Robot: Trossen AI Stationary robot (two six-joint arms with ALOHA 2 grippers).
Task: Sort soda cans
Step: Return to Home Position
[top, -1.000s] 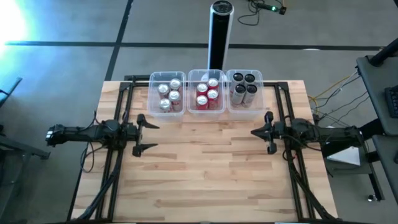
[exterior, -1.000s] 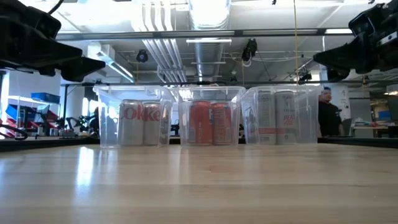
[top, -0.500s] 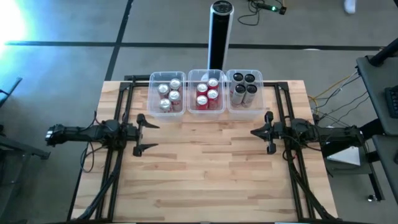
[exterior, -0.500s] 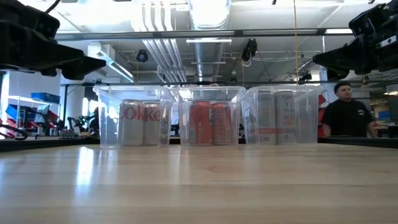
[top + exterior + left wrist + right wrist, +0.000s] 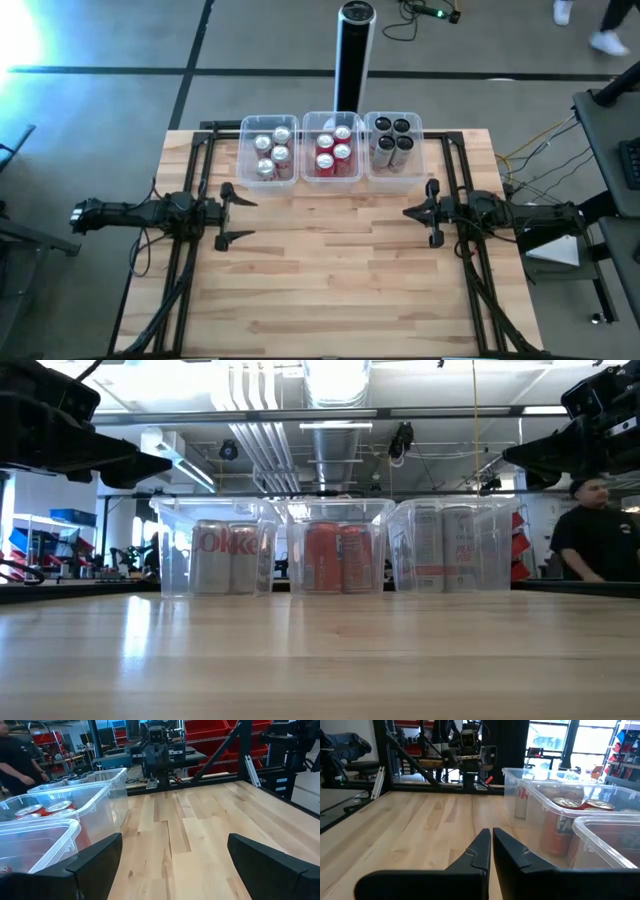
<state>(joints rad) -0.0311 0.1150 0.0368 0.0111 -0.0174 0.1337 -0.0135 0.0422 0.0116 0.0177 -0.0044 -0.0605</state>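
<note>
High view: soda cans sorted by colour into three clear tubs, both arms parked at the table's sides.

High view: silver cans point(image 5: 270, 152) fill the left tub point(image 5: 244, 150), red cans point(image 5: 333, 150) the centre tub point(image 5: 308, 148), and dark cans point(image 5: 393, 140) the right tub point(image 5: 418, 150). The left gripper point(image 5: 232, 215) is spread wide and empty, well apart from the right gripper point(image 5: 410, 212). Low view: thin, glossy tub walls show smooth upright cylinders on the pale plank table point(image 5: 320, 660). Left wrist view: light flared tub rims lie near the arm, so a careless sweep could probably clip one and slide the tub. Right wrist view: fingers point(image 5: 475, 855) pressed together on nothing, with ring-pull tops visible.
</note>
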